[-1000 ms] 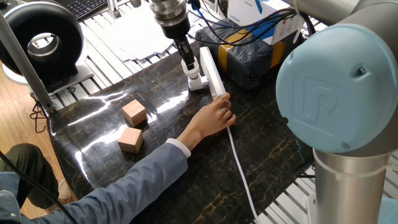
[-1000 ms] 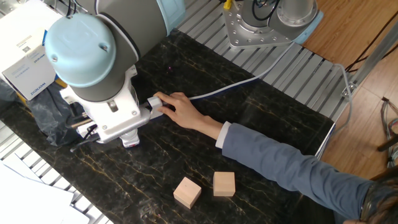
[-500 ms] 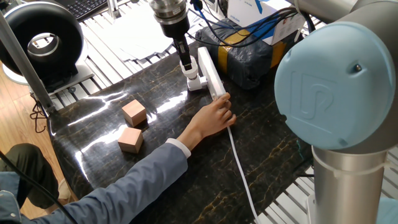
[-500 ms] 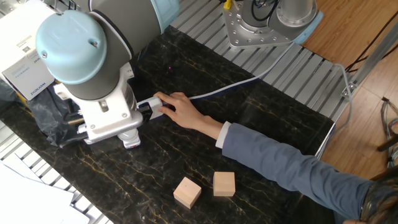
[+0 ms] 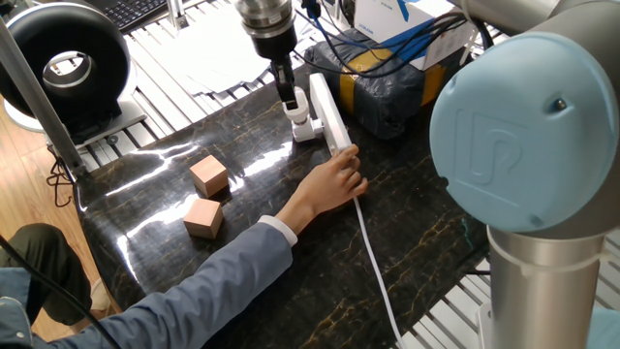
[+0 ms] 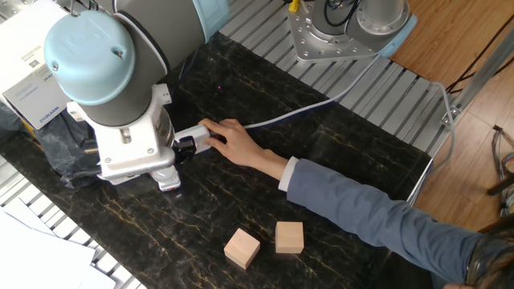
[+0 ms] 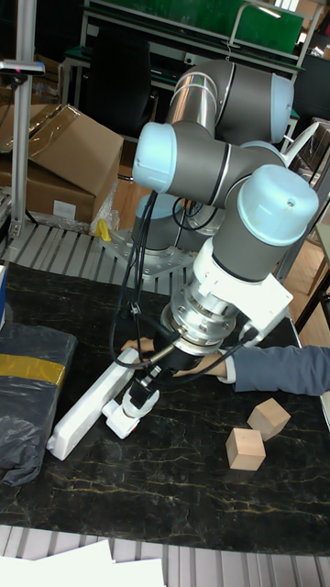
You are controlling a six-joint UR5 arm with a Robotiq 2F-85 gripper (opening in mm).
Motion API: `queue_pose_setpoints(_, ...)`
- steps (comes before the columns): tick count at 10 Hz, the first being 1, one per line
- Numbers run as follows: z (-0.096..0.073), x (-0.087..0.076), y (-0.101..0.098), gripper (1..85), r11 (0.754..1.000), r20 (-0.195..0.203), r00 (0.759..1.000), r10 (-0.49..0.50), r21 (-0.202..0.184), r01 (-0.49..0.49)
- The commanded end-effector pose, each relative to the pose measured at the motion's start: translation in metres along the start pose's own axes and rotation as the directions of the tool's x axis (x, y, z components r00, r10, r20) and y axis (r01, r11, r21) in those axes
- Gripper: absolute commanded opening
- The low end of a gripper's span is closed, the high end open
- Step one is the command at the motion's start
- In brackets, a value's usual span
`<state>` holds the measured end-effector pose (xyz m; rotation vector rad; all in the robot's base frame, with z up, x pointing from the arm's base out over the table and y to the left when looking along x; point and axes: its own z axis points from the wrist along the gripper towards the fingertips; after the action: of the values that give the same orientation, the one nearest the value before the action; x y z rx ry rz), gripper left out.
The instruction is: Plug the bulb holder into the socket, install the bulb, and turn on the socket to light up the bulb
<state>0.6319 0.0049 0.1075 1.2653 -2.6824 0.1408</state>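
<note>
Dark marble tabletop (image 5: 145, 189): claw (image 5: 288, 99) above bulb holder (image 5: 305, 126), grip state unclear.

End effector (image 5: 289, 97) above bulb holder (image 5: 304, 126) beside socket (image 5: 329, 113) (hand (image 5: 336, 182) steadying).

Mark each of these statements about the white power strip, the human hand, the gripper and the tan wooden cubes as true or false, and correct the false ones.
1. A human hand rests at one end of the long white power strip. True.
2. The two tan wooden cubes are stacked one on the other. False: they lie side by side on the dark marble table.
3. The gripper is above the small white bulb holder beside the strip. True.
4. The dark wrapped box with yellow tape sits between the cubes and the hand. False: it lies beyond the strip, away from the cubes.
</note>
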Motion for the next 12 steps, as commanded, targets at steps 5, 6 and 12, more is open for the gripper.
queue_pose_setpoints(5,-0.004,-0.013,0.010,33.0,0.975,0.037,0.974,0.223,-0.034,-0.221)
queue_pose_setpoints(6,-0.004,-0.015,0.008,33.0,0.969,0.044,0.969,0.245,-0.033,-0.243)
queue_pose_setpoints(12,-0.003,-0.015,0.008,44.7,0.967,0.058,0.965,0.254,-0.040,-0.252)
